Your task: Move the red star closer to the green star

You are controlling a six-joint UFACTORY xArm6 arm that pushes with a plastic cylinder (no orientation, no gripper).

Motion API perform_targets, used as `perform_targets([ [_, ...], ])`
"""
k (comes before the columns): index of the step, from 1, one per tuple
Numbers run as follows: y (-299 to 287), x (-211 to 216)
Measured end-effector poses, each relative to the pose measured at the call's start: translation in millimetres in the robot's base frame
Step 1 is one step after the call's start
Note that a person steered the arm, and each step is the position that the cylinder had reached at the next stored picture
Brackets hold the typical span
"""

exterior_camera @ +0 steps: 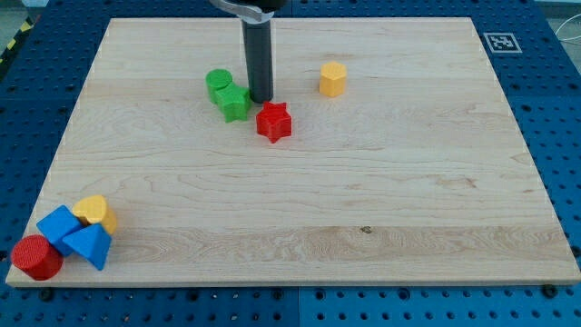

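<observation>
I carry no jaws at all, so there is nothing to spread or pinch; I end in 1 straight dark rod, and my tip (260,99) rests on the wooden tabletop (363,191) toward the view's top, a little left of centre. My tip stands just beside the green star (235,103), on its right edge, and just above the red star (273,122); whether it touches either of them I cannot tell.

The red star lies just below and to the right of the green star, with a narrow strip of wood showing between them. A green cylinder (218,84) sits against the green star's upper left side. A yellow block (333,79), which looks hexagonal, stands apart to the view's right of my rod, near the top.

In the bottom left corner 4 blocks are clustered close together: a red cylinder (37,257) at the very corner, a blue cube-like block (60,225) above it, a blue triangular block (90,245) to its right, and a yellow block (94,212) at the top of the cluster. A black-and-white marker tag (500,42) sits at the tabletop's top right corner.
</observation>
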State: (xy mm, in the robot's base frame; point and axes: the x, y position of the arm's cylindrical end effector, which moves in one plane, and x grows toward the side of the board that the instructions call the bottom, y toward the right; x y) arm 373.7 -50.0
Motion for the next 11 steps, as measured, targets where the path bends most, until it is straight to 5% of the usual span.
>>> perform_targets([
  [2, -8, 24],
  [5, 48, -16],
  [11, 38, 33],
])
